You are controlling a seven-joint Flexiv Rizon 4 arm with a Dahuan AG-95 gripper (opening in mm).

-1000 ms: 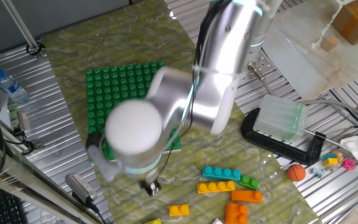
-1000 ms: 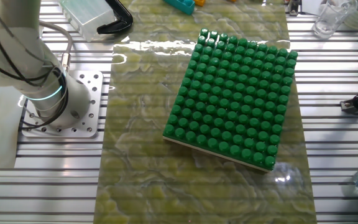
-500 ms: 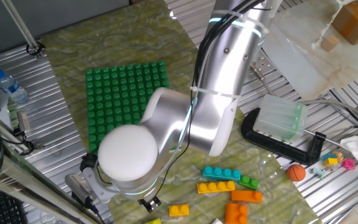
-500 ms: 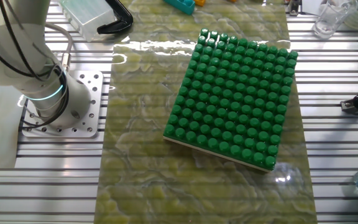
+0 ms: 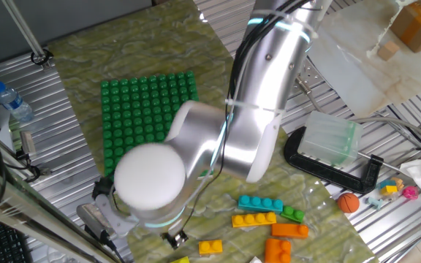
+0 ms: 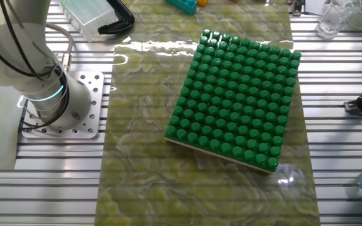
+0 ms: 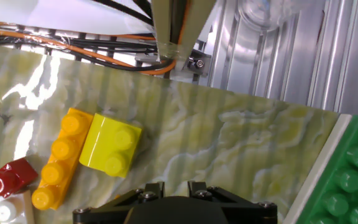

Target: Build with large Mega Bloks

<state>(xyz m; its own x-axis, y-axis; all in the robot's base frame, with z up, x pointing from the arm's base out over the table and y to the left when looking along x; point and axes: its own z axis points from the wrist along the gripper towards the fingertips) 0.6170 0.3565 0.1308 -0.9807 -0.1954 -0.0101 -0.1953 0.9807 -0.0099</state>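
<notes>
Surface: we saw a marbled green mat (image 6: 143, 157) over slatted metal.
Bricks: the yellow brick (image 7: 109, 144) touched the orange brick (image 7: 58, 157), both lying left of and just ahead of the gripper (image 7: 169, 198).
Gripper: it was slightly open.
Baseplate (image 7: 347, 180): right.

Even, bright overhead light in all views. Glare streaks the glossy mat (image 6: 149, 47) near its far edge and again beside the orange brick (image 7: 109, 144) in the hand view. The arm (image 5: 196, 161), close to one fixed camera, appears soft and out of focus. Shadows are faint; metal slats (image 7: 303, 56) gleam.
</notes>
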